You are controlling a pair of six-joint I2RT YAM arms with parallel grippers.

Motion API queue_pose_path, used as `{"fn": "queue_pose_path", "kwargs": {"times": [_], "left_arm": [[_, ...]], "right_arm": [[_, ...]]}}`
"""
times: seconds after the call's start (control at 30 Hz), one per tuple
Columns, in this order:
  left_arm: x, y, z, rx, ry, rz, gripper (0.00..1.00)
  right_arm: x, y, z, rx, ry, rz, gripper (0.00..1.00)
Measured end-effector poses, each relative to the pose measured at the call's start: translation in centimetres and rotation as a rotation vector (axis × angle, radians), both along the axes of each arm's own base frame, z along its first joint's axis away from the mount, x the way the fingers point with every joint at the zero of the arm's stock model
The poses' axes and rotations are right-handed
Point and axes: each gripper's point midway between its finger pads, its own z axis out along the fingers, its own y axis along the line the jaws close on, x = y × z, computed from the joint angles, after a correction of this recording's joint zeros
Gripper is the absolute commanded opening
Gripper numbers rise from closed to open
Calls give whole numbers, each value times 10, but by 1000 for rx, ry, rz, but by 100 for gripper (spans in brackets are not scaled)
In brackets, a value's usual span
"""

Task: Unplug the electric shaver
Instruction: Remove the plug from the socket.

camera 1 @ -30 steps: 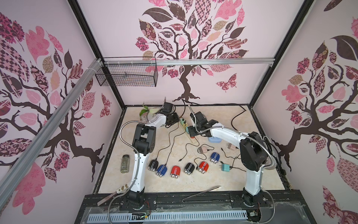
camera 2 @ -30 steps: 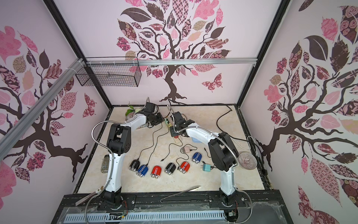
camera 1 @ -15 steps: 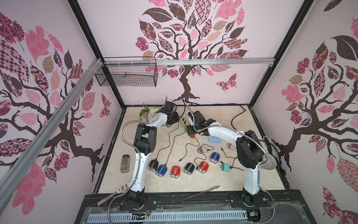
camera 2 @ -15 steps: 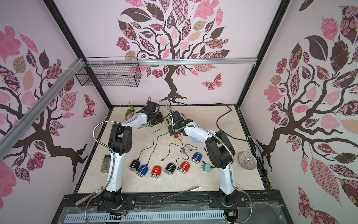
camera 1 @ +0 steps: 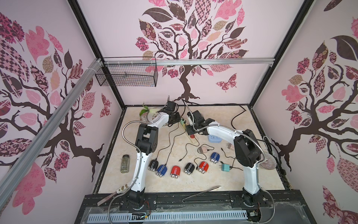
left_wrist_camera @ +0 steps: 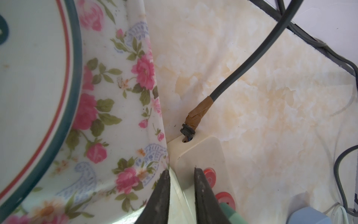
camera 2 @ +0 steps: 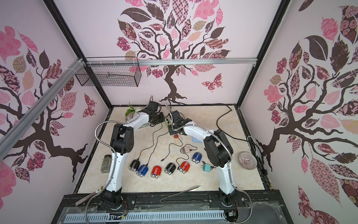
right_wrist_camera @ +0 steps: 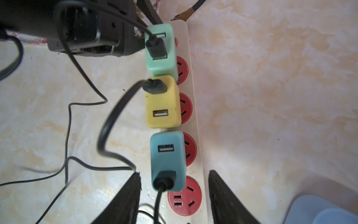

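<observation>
Teal charger [right_wrist_camera: 167, 161] between right gripper [right_wrist_camera: 174, 172] fingers [right_wrist_camera: 126, 197]

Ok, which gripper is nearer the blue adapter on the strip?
Right. The right gripper straddles the blue adapter; the left gripper sits at the far end of the power strip.

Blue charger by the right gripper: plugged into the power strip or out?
Plugged in. The blue charger sits seated on the power strip; the right gripper straddles it, open.
</observation>
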Motion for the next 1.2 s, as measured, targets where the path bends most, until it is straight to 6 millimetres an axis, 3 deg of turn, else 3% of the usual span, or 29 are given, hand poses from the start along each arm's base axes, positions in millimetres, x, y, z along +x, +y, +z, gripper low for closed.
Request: {"fn": "queue_pose_path", "kwargs": {"times": [0.3, 0.67, 1.2], "left_arm": [[1, 2, 0, 5, -2, 2, 21], [1, 2, 1, 10, -8, -7, 19], [0, 8, 2, 40, 6, 7, 17]], "right_arm": [[9, 5, 0, 3, -10, 16, 51], [7, 5, -17, -22, 21, 37, 41], [10, 9, -14, -26, 10, 58, 22]]}}
